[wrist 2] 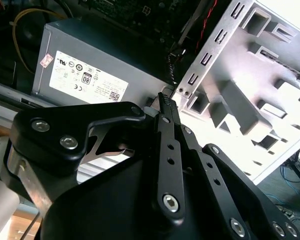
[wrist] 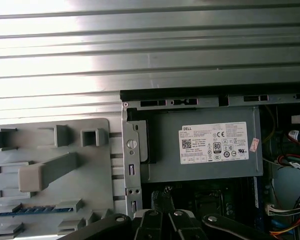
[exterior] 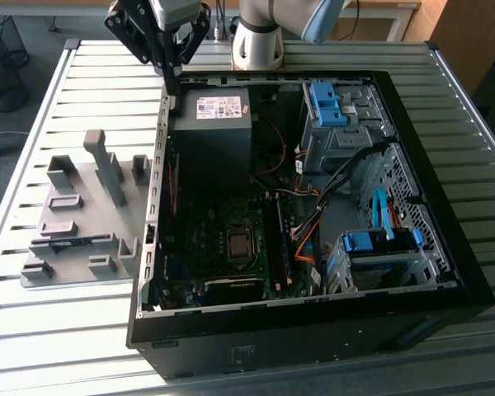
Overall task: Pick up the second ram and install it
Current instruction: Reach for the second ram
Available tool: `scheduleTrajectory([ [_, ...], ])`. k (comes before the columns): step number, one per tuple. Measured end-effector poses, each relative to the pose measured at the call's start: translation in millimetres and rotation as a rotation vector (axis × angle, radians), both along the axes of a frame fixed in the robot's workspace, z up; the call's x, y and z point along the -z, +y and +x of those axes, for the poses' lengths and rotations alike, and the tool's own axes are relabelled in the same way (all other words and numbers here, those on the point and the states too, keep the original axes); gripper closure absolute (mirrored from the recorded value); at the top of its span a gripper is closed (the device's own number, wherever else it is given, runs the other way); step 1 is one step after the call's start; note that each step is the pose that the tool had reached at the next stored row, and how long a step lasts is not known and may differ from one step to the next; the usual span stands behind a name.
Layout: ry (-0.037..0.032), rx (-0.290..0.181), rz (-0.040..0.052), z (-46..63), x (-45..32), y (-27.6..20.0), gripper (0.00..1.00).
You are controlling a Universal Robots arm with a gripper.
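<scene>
The second ram (wrist: 30,210) is a thin blue-green stick lying flat in a slot of the grey fixture plate (wrist: 90,175). In the exterior view it is a faint green strip (exterior: 73,241) near the fixture's front. My gripper (exterior: 172,85) hangs over the back corner of the open computer case (exterior: 445,247), on the exterior view's left, beside the power supply (exterior: 219,115). Its black fingers meet at the tips with nothing between them, and both wrist views show the gripper (wrist 2: 165,100) (wrist: 162,202). It is well apart from the ram. The memory slots (exterior: 276,247) run beside the processor socket (exterior: 240,245).
Upright grey blocks (exterior: 107,165) rise from the fixture on the slatted metal table (exterior: 66,330). Inside the case are blue drive cages (exterior: 330,103) (exterior: 379,243), orange and black cables (exterior: 309,235) and the case's perforated side wall (exterior: 153,206). The arm's base (exterior: 256,41) stands behind the case.
</scene>
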State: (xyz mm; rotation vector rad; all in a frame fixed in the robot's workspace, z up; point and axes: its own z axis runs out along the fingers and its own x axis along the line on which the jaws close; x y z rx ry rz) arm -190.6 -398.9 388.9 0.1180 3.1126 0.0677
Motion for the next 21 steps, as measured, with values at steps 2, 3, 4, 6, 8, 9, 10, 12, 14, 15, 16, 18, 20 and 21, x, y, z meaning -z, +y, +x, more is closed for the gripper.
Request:
scheduleTrajectory([
  [2, 0.0001, 0.000, -0.0001, -1.4, 0.0, 0.0, 0.90],
  [3, 0.0001, 0.000, -0.0001, -2.3, 0.1, 0.0, 0.90],
  [4, 0.0000, 0.000, 0.0000, -3.0, 0.1, 0.0, 0.90],
  [6, 0.0001, 0.000, 0.0000, -4.9, 0.3, 0.0, 0.90],
  [8, 0.0001, 0.000, 0.0000, -8.1, 0.4, 0.0, 0.90],
  [9, 0.0001, 0.000, 0.0000, -9.7, 0.5, 0.0, 0.90],
  [10, 0.0002, 0.000, -0.0001, -11.5, 0.5, 0.0, 0.90],
  [12, 0.0004, 0.000, -0.0001, -14.5, 0.8, -0.4, 0.90],
  [14, 0.0004, 0.000, -0.0001, -16.7, 1.0, -1.2, 0.90],
  [15, 0.0004, 0.000, 0.0000, -17.9, 1.2, -1.7, 0.90],
  [16, 0.0004, 0.000, 0.0000, -19.1, 1.4, -2.4, 0.90],
  [18, 0.0004, 0.000, 0.0000, -21.3, 1.7, -3.8, 0.90],
  [20, 0.0003, 0.000, 0.0000, -22.8, 2.0, -4.8, 0.90],
  [21, 0.0004, 0.000, 0.0000, -23.4, 2.1, -5.3, 0.90],
])
